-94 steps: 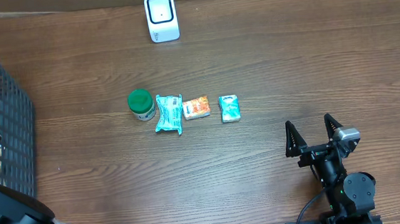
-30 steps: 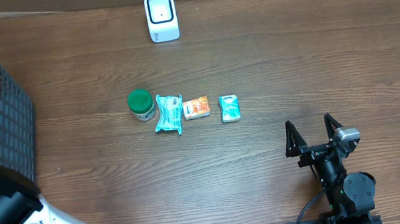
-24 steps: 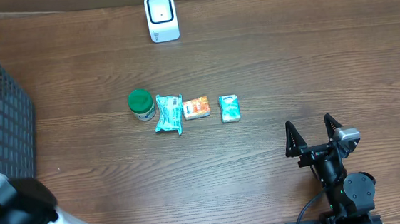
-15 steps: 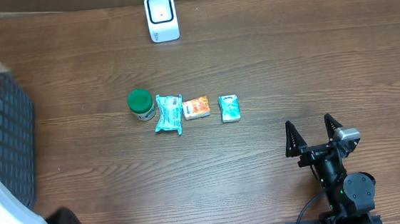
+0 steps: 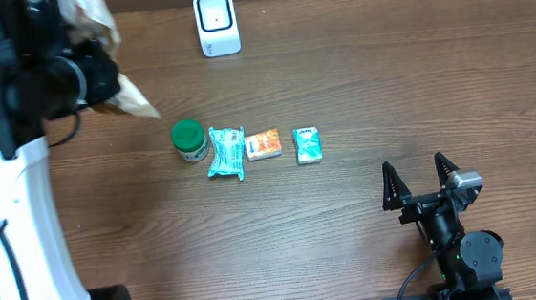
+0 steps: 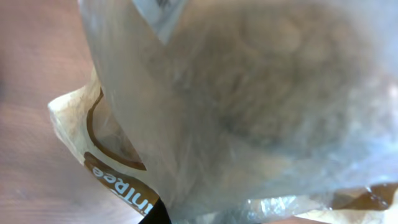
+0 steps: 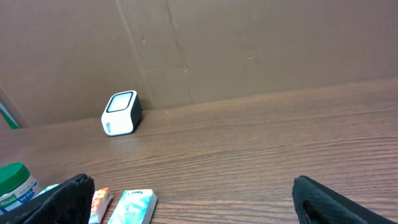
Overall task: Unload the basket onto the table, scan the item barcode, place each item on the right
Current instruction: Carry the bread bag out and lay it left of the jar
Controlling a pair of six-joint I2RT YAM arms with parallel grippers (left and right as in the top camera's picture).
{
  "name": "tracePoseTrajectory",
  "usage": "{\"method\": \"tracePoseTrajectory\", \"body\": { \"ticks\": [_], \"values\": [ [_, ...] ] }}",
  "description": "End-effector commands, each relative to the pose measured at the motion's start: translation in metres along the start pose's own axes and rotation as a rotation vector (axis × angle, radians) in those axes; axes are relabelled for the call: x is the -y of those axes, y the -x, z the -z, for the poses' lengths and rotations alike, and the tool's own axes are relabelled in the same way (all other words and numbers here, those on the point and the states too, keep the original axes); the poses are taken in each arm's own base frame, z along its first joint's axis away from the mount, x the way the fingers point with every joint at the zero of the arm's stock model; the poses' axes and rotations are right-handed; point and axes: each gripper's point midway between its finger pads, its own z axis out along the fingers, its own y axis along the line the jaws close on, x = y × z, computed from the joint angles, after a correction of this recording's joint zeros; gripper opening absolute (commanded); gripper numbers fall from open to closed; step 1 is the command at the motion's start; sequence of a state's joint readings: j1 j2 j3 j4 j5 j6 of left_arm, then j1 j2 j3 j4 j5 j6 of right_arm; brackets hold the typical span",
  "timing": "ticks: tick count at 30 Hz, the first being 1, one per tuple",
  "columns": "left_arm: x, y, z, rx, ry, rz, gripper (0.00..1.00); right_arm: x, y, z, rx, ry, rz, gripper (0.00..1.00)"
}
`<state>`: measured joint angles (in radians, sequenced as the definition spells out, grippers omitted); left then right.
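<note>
Left end effector sits at the far left of the table, closed narrow on a crinkly see-through bag with tan print and a brown band. From overhead the pinch itself is hidden under the arm, so where on the bag it grips is hard to say. The bag's lower corner sticks out to the right, above the wood. In the left wrist view the bag fills nearly the whole frame, blurred, with brown wood showing at the left edge. The bag is left of the white scanner, which stands upright at the far edge with its pale, dark-rimmed window up, and the two are apart. Near the middle of the table four things lie in a row from left to right: a green-lidded jar, a teal packet just beside it, an orange packet and a small teal pack. Right end effector rests at the near right, well apart from the row, its jaws spread wide and holding nothing. Its wrist camera looks across the table to the scanner in front of a cardboard wall.
</note>
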<state>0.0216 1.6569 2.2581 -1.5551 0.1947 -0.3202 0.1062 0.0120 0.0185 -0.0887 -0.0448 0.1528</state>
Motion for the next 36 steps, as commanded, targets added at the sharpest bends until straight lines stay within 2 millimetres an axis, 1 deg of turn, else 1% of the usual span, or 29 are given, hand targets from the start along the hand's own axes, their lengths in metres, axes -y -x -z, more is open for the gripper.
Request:
{"method": "tracePoseTrajectory", "body": {
  "ticks": [1, 4, 8, 10, 12, 15, 18, 22, 24, 25, 26, 27, 31, 36],
  "values": [
    [0.015, -0.023, -0.038, -0.142, 0.014, 0.172, 0.04, 0.000, -0.002, 0.000, 0.005, 0.000, 0.004, 1.00],
    [0.037, -0.041, -0.068, -0.222, 0.010, 0.145, 0.04, 0.000, -0.001, 0.000, 0.006, 0.000, 0.004, 1.00],
    [0.074, -0.065, -0.113, -0.298, -0.001, 0.084, 0.04, 0.000, -0.001, 0.000, 0.006, 0.001, 0.004, 1.00],
    [0.081, -0.074, -0.128, -0.314, 0.040, 0.075, 0.04, 0.000, -0.001, 0.000, 0.005, 0.000, 0.004, 1.00],
    [0.078, -0.082, -0.138, -0.322, 0.106, 0.084, 0.04, 0.000, -0.001, 0.000, 0.006, 0.000, 0.004, 1.00],
    [0.058, -0.084, -0.139, -0.307, 0.231, 0.120, 0.04, 0.000, -0.001, 0.000, 0.006, 0.001, 0.004, 1.00],
    [0.028, -0.077, -0.130, -0.285, 0.334, 0.118, 0.04, 0.000, -0.001, 0.000, 0.006, 0.000, 0.004, 1.00],
    [-0.027, -0.069, -0.116, -0.295, 0.509, 0.120, 0.04, 0.000, -0.001, 0.000, 0.006, 0.001, 0.004, 1.00],
    [-0.051, -0.068, -0.112, -0.313, 0.568, 0.128, 0.04, 0.000, -0.001, 0.000, 0.005, 0.000, 0.004, 1.00],
    [-0.065, -0.069, -0.116, -0.337, 0.583, 0.122, 0.04, 0.000, -0.002, 0.000, 0.005, 0.000, 0.004, 1.00],
    [-0.078, -0.074, -0.125, -0.365, 0.602, 0.122, 0.04, 0.000, -0.001, 0.000, 0.006, 0.001, 0.004, 1.00],
    [-0.086, -0.079, -0.131, -0.382, 0.614, 0.127, 0.04, 0.000, -0.001, 0.000, 0.006, 0.000, 0.004, 1.00],
    [-0.109, -0.102, -0.157, -0.439, 0.651, 0.148, 0.04, 0.000, -0.001, 0.000, 0.006, 0.000, 0.004, 1.00],
    [-0.128, -0.124, -0.185, -0.464, 0.664, 0.151, 0.04, 0.000, -0.001, 0.000, 0.006, 0.000, 0.004, 1.00]
  ]
}}
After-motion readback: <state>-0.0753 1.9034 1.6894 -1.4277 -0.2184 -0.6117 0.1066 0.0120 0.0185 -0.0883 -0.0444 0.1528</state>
